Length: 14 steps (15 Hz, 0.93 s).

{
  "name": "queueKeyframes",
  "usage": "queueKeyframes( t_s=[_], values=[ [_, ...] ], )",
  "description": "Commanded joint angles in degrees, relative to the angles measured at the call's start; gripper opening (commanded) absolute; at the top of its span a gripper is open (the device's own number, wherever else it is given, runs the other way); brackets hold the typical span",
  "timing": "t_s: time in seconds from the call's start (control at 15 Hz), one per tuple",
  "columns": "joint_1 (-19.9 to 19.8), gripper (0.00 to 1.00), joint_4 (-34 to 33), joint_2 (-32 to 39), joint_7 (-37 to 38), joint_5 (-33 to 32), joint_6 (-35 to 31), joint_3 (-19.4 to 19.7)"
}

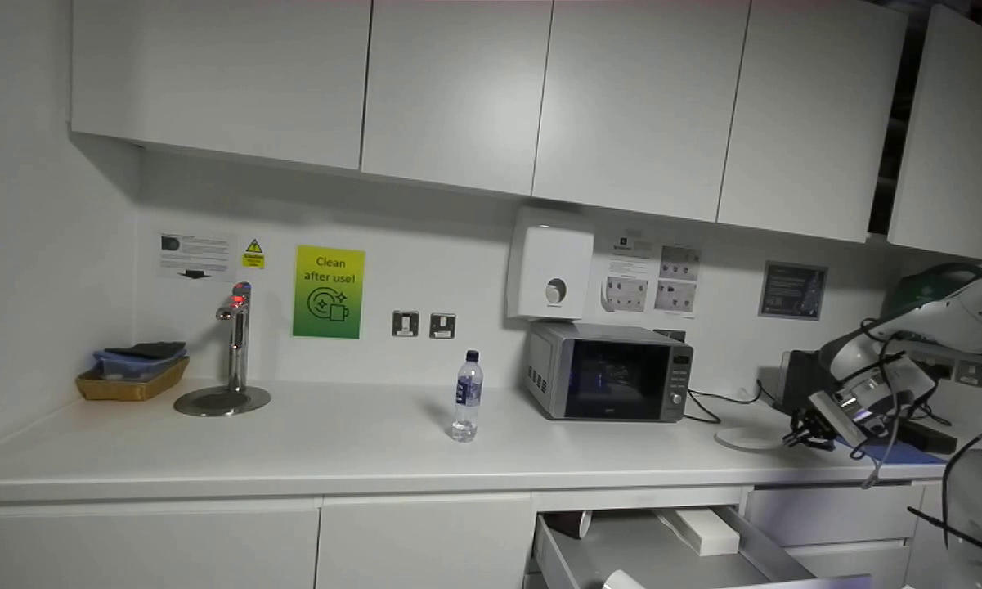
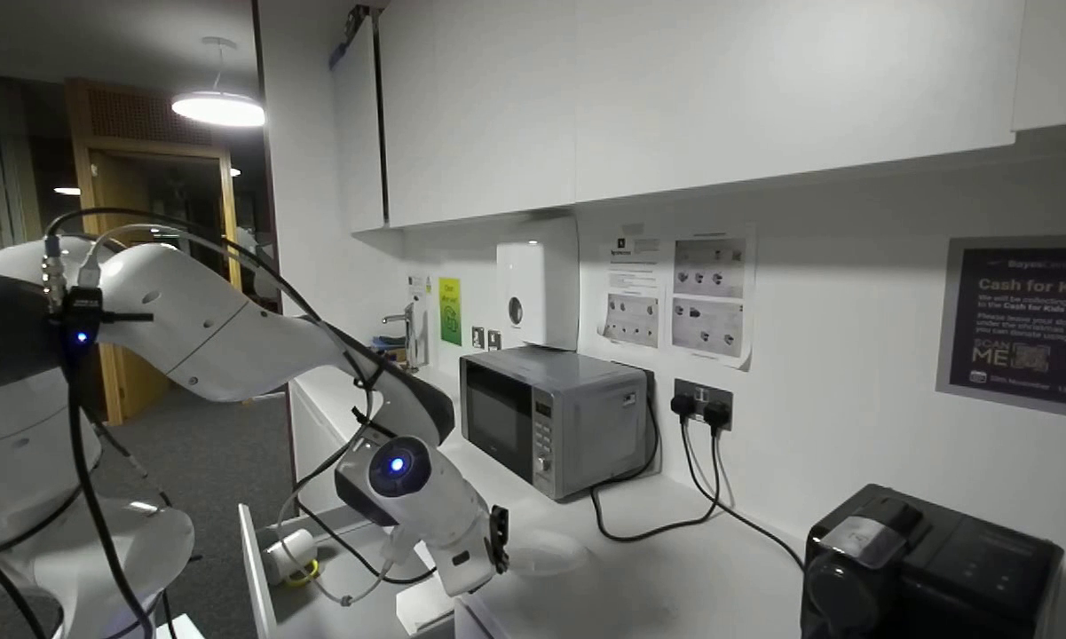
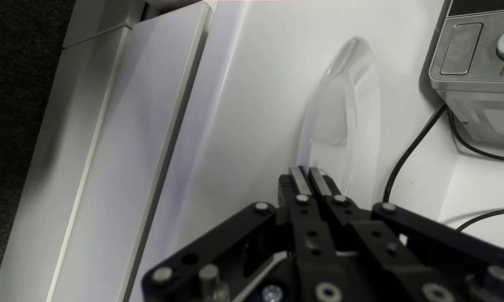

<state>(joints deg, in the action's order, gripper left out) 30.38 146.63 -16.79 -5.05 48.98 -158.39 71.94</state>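
A shallow, clear or whitish dish (image 3: 331,109) shows in the wrist view as a long narrow oval. It also shows in both exterior views, as a pale oval (image 2: 548,552) on or just over the counter (image 1: 748,440) and beside the microwave. My gripper (image 3: 305,170) has its fingers almost together, with the dish's near rim in the thin gap between the tips. The gripper is low over the counter in an exterior view (image 1: 791,438) and at the dish's edge in an exterior view (image 2: 502,540). I cannot tell whether the dish touches the counter.
A grey microwave (image 1: 613,372) with black cables stands beside the dish. A water bottle (image 1: 467,399) stands on the counter. An open drawer (image 1: 646,564) below holds a white box (image 1: 707,532) and cups. A black coffee machine (image 2: 927,568) stands nearby.
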Motion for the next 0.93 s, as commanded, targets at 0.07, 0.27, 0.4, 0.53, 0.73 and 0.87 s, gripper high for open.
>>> queueKeyframes(
  t_s=[0.07,0.27,0.4,0.53,0.73,0.87],
  values=[
    [7.5,0.01,-2.8,0.6,-2.5,1.9,0.7,7.4],
    [11.9,0.01,-3.5,0.3,-2.1,1.1,0.2,11.8],
    [14.7,0.01,-4.0,0.0,-1.8,0.6,-0.1,14.6],
    [17.3,0.01,-4.5,-0.1,-1.4,0.1,-0.3,17.1],
    [20.9,0.35,-5.1,-0.3,-0.8,-0.7,-0.6,20.7],
    [23.2,0.52,-5.2,-0.6,-0.5,-1.1,-0.9,23.1]
  ],
)
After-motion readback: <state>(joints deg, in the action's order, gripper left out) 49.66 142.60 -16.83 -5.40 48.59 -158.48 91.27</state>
